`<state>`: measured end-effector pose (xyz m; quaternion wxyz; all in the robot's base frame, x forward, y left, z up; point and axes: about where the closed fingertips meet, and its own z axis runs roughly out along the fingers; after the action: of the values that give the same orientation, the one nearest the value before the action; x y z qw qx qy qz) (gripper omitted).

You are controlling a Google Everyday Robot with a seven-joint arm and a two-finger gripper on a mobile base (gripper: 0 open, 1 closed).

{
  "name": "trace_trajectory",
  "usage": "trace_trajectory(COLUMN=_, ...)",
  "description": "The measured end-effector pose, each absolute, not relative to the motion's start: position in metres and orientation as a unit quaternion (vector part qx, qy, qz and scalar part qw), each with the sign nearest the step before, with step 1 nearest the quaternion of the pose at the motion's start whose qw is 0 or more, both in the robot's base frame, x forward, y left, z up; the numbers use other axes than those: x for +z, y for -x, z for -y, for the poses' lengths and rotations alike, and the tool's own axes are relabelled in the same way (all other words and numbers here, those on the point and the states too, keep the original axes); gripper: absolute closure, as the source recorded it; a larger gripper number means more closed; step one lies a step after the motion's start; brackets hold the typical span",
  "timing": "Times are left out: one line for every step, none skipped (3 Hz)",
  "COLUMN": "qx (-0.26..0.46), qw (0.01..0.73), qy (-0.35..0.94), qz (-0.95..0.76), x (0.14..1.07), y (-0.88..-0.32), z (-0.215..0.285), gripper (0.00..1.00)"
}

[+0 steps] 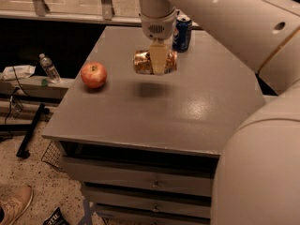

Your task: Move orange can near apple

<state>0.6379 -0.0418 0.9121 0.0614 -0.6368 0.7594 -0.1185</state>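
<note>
I see the gripper (158, 66) over the middle of the counter (197, 116), toward the far edge, clamped across the orange can (140, 62), which lies sideways clear of the top. The apple (93, 74) sits to its left by the left edge; a second can (182, 33) stands behind the gripper at the far edge. A bottle (48, 68) stands beyond the left edge, lower down.

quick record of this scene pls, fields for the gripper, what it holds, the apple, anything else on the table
tool: gripper, above the table's rear middle, jaws shut on the can
held: orange-brown printed metal drink can, lying sideways, lifted off the top, shadow beneath it
target: round red apple, resting near the left edge, apart from the can
other: blue metal soda can, upright near the back edge
surface: grey table with drawers
</note>
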Motion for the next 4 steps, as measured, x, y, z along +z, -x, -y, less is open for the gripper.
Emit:
trace_trajectory(qx=-0.113, qw=0.061, qy=0.658, qz=-0.742, x=0.900, y=-0.639, z=0.003, gripper=1.00)
trace_trajectory(qx=-0.096, qw=0.055, qy=0.673, qz=-0.732, x=0.883, y=-0.640, z=-0.025, gripper=1.00)
trace_trajectory(qx=-0.081, qw=0.050, qy=0.680, qz=-0.727, x=0.871, y=-0.641, z=-0.039, gripper=1.00)
trace_trajectory(qx=-0.066, qw=0.046, qy=0.681, qz=-0.728, x=0.860, y=-0.642, z=-0.045, gripper=1.00)
